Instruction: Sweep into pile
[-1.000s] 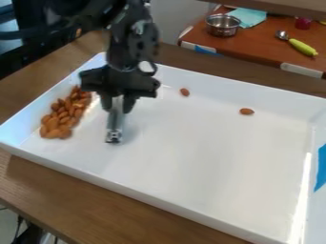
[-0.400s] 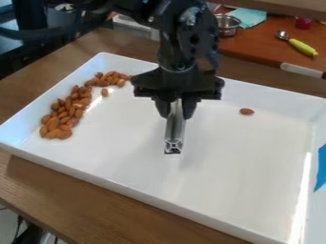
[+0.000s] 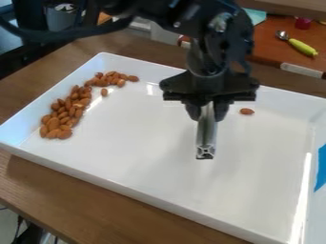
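Rear worktop (image 3: 270,48), reddish-brown: one spoon (image 3: 296,43) with yellow-green handle, lying near a magenta container (image 3: 303,23). Teal cloth (image 3: 257,16) noted farther left. White tape (image 3: 301,70) on front edge.

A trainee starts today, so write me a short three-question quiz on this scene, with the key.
1. True or false: the gripper holds a metal bar.
2. Where is the single almond at the picture's right? (a) on the wooden table (b) inside the white tray (c) on the blue cloth
3. Fill in: most almonds lie along the tray's ____ side, as pictured.
Key: 1 true; 2 b; 3 left
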Available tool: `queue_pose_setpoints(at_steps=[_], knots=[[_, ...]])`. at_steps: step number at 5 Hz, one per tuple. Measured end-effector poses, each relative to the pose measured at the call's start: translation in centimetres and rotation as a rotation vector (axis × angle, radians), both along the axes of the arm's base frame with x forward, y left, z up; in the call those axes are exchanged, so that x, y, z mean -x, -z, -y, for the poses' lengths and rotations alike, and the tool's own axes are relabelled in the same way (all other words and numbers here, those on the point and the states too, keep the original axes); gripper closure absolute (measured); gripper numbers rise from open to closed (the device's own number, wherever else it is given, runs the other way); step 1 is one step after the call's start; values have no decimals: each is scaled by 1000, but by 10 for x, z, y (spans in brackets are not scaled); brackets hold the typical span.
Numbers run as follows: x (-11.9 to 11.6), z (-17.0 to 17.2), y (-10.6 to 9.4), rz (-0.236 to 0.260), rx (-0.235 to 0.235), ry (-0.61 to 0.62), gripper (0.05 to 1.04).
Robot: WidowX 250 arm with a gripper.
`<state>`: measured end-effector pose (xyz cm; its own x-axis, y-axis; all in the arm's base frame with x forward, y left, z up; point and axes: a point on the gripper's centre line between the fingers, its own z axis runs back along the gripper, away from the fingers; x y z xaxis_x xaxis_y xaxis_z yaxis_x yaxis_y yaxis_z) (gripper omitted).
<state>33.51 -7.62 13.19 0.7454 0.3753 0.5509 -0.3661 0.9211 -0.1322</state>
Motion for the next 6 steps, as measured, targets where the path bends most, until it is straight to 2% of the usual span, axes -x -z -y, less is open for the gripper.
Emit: queue_pose_setpoints(at_steps=[2, 4, 6], knots=[[-31, 24, 4, 9, 12, 13, 746], [-42, 53, 12, -9, -3, 64, 746], [-48, 57, 24, -12, -18, 67, 746]])
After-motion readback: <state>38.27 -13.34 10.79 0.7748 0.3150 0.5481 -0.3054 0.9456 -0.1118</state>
